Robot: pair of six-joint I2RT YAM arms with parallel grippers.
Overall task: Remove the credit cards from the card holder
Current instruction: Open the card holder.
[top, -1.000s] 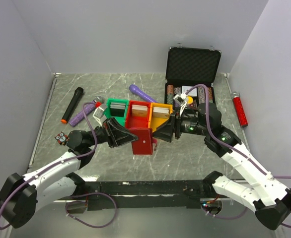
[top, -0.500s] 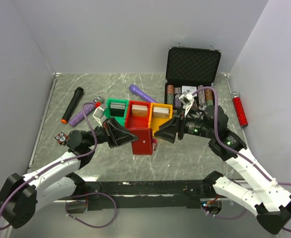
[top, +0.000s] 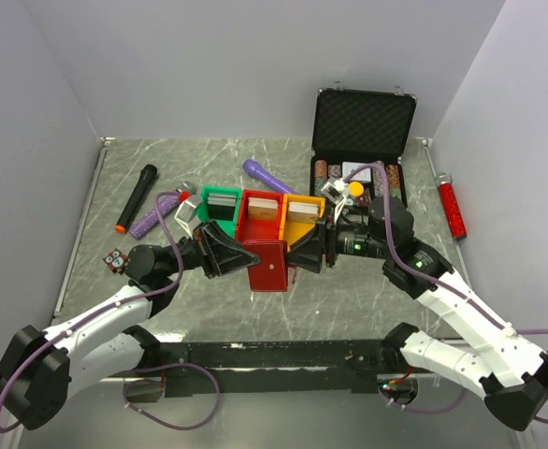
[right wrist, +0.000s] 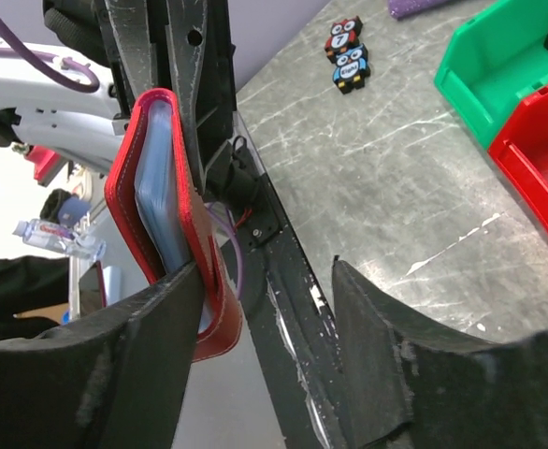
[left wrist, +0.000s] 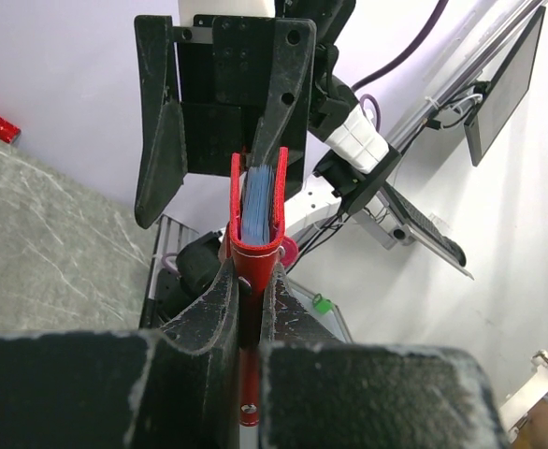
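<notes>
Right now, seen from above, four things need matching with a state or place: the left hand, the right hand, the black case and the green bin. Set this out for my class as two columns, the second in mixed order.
Column one:
1. left hand
2. right hand
3. black case
4. green bin

Column two:
A. lid raised
B. directly left of the red bin
C. shut on the card holder
D. open

Pairs: 1-C, 2-D, 3-A, 4-B

near end of card holder in plain sight, clear of left hand
</notes>
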